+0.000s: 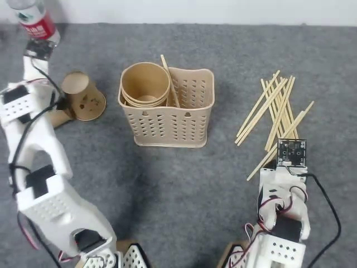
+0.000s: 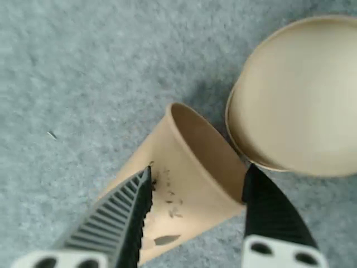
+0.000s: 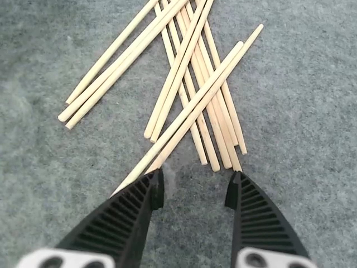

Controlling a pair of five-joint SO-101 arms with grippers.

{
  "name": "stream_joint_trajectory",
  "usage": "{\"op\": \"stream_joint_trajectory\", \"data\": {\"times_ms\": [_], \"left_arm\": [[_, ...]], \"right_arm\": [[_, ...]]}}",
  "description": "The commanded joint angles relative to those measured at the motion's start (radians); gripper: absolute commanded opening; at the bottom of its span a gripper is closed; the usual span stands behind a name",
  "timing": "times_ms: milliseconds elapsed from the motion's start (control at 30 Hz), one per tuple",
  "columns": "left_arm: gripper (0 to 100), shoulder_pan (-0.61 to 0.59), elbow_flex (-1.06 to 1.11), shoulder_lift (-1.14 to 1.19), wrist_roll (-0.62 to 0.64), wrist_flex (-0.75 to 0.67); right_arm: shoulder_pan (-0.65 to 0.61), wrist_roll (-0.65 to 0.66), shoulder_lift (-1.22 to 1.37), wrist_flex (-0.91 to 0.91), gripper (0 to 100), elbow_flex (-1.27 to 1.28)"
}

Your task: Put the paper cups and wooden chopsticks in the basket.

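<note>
- The plastic bottle is cut off by the high view's top edge.
- The wall of the basket hides the lower parts of the stacked paper cups and the chopstick inside.
- In the left wrist view, the farther paper cup is blurred and cut by the frame's edge.
- The loose chopsticks run off the right wrist view; one end lies under a finger of the right gripper.

The left arm ends right at two paper cups on the grey carpet. Off to its right stands the basket, holding stacked cups and one chopstick. The right arm stops at the near end of the loose wooden chopsticks, which fan out ahead of it.
</note>
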Motion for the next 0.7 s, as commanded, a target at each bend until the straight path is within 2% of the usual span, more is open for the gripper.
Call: {"op": "stream_joint_trajectory", "data": {"times_ms": [0,300,567,667], "left_arm": [[25,-0.052,-0.045,-0.012,-0.04,-0.012],[22,-0.206,-0.042,-0.012,-0.27,-0.011],[21,-0.292,-0.044,-0.014,-0.387,-0.012],[16,-0.31,-0.044,-0.014,-0.431,-0.012]], "right_arm": [[0.005,0.017,-0.013,-0.018,19.1,0.014],[0.005,0.017,-0.013,-0.019,19.1,0.014],[0.005,0.017,-0.013,-0.018,19.1,0.014],[0.005,0.017,-0.013,-0.016,19.1,0.014]]}}
